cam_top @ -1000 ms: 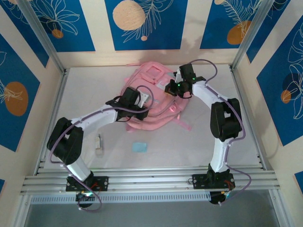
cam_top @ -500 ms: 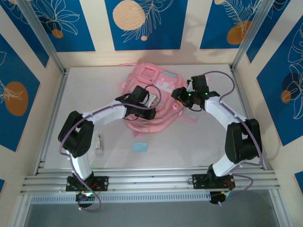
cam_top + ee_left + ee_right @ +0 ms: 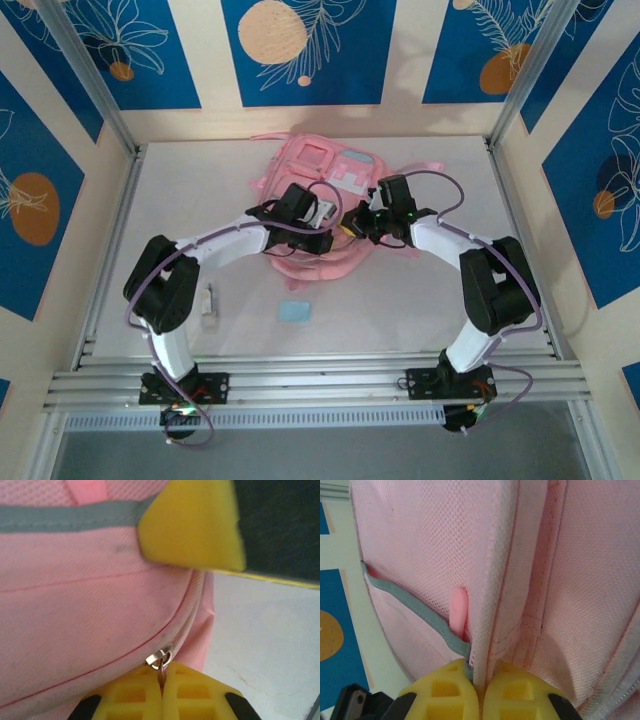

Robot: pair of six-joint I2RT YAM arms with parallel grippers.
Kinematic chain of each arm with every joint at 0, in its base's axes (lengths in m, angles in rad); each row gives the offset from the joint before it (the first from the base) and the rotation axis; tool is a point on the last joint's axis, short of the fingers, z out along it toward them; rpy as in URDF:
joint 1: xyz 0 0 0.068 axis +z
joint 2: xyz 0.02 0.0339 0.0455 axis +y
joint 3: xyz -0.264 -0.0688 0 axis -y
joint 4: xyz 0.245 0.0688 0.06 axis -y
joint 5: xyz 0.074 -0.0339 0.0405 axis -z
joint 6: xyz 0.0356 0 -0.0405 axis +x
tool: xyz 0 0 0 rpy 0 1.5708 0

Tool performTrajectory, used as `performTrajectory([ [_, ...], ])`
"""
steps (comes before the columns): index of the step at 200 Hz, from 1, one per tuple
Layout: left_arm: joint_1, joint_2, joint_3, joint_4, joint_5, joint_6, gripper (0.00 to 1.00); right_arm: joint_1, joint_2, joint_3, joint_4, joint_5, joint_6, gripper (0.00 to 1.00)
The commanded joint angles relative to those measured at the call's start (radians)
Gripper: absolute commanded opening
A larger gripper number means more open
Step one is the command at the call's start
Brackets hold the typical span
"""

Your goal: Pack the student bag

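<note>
A robot lab cell: a white counter [image 3: 420,300] boxed in by aluminium posts [image 3: 92,85] and blue leaf-print panels [image 3: 340,60], with arms [image 3: 215,243] bolted to rails [image 3: 320,380].

Blue-and-cream leaf-patterned walls [image 3: 300,50], white tabletop [image 3: 180,195], aluminium frame rails [image 3: 320,378]

top: overhead, far | wrists: close, seemingly downward | shared: student bag [image 3: 310,160]
</note>
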Motion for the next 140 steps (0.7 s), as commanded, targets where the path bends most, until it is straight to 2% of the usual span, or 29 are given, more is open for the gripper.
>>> performTrajectory([
  [1,0.059,-0.042,-0.060,-0.059,0.018,0.026,0.00,-0.022,-0.018,0.015,-0.059,0.037,-0.073,0.00],
  [42,0.172,-0.128,-0.122,-0.141,-0.151,0.103,0.00,-0.093,-0.045,0.027,-0.152,0.028,-0.199,0.00],
  [68,0.226,-0.146,-0.134,-0.095,-0.228,0.120,0.00,-0.112,-0.038,0.065,-0.228,0.054,-0.298,0.00],
  [119,0.244,-0.131,-0.093,-0.095,-0.267,0.148,0.00,-0.203,0.013,0.154,-0.301,0.145,-0.457,0.00],
  [140,0.233,-0.160,-0.124,-0.086,-0.197,0.159,0.00,-0.237,0.070,0.240,-0.348,0.219,-0.553,0.00],
])
